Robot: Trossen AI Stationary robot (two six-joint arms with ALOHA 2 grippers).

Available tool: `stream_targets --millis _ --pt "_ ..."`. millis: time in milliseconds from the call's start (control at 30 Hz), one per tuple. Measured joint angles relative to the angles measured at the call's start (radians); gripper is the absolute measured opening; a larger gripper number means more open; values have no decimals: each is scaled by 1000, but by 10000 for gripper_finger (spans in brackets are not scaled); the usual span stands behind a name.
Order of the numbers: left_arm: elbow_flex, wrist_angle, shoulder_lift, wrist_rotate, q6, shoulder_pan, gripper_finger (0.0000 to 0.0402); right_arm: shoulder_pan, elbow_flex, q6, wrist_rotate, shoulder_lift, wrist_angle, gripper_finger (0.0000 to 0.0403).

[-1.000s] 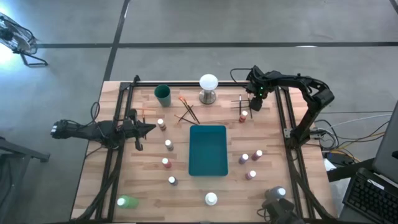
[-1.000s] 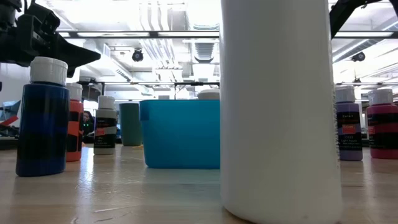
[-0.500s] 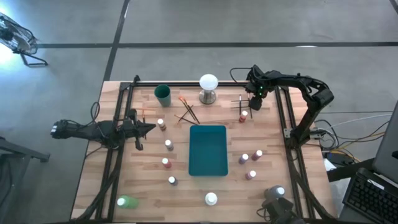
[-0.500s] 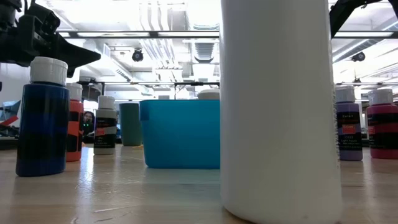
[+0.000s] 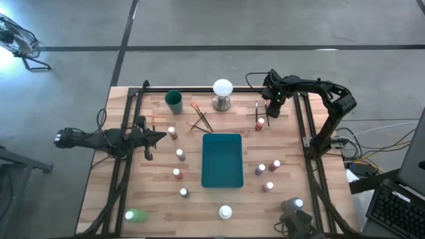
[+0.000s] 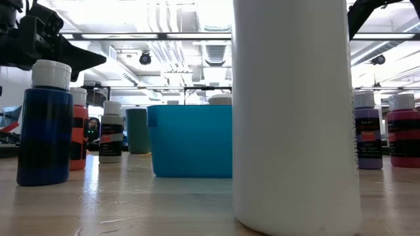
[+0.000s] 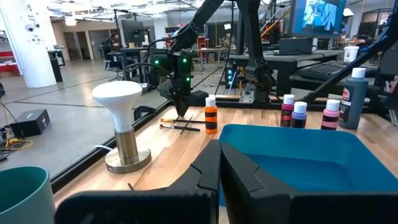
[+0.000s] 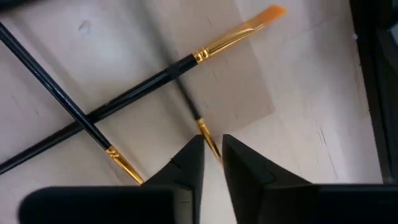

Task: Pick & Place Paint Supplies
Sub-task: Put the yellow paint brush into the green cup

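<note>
Small white-capped bottles stand on the table on both sides of the teal tray: some on its left, some on its right, and an orange one. A white bottle, a green one and a grey one are near the near edge. Orange-tipped brushes lie crossed on the table. My right gripper points down over black-handled brushes and is closing on one. My left gripper is shut and hovers left of the tray. My right gripper is closing on a thin black-handled brush at its gold ferrule between the two fingers. It comes from above, pointing down. The handle runs away across another brush lying on the wood. Whether that thin brush is clear of the table, I cannot tell.
A green cup and a white ball on a metal base stand near the far edge. Black frame rails run along the table's sides. Bare wood lies between the tray and the far-edge things.
</note>
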Motion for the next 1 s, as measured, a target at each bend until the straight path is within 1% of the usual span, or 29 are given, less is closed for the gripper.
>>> stream_targets --millis 133,633,800,1000 --pt "0 0 0 0 0 0 7 0 0 -19 0 0 6 14" --pt "0 0 0 0 0 0 7 0 0 -61 -26 -11 -14 9" --pt "0 0 0 0 0 0 7 0 0 -60 -26 -65 -15 8" --pt "0 0 0 0 0 0 7 3 0 -29 -26 -185 -16 8"
